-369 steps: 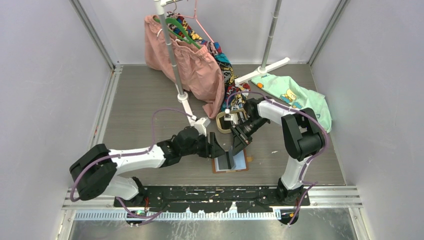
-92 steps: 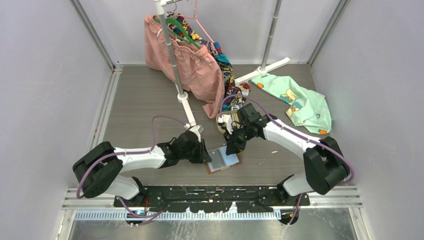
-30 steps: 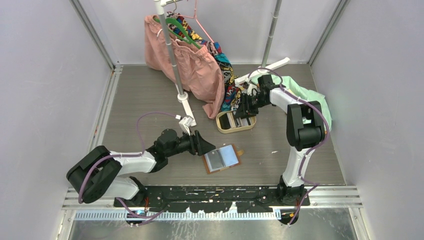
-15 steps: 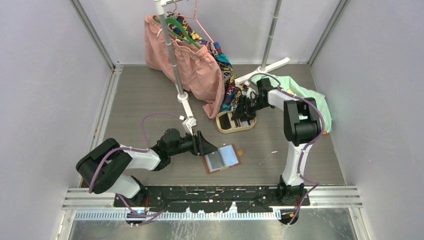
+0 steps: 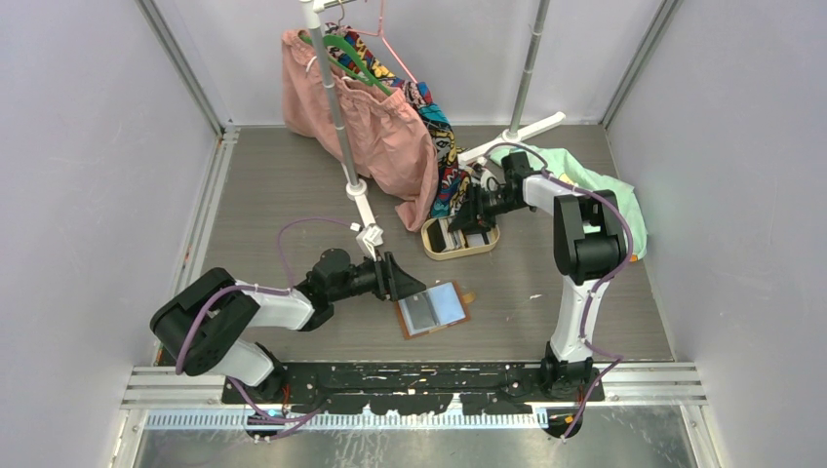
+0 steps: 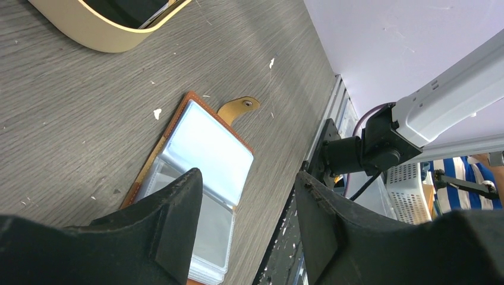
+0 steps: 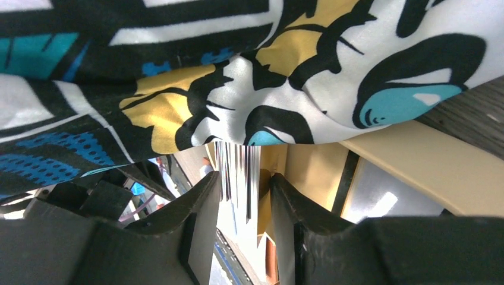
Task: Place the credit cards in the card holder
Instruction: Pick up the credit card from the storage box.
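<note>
**Cards in the tray, holder open on the table**

The credit cards (image 5: 447,236) lie in the beige tray (image 5: 468,253) at the far middle of the table (image 5: 273,195). The right end effector (image 7: 243,181) reaches into it, fingers partway apart with card edges between them. Whether it pinches them I cannot tell. Nearer, the card holder (image 5: 433,308) lies open, clear pockets up. The left end effector (image 5: 405,282) hangs released over its left edge, holding nothing.

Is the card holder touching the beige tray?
Apart. The top view shows a strip of bare table between the card holder and the tray. The left wrist view shows the same gap.
</note>
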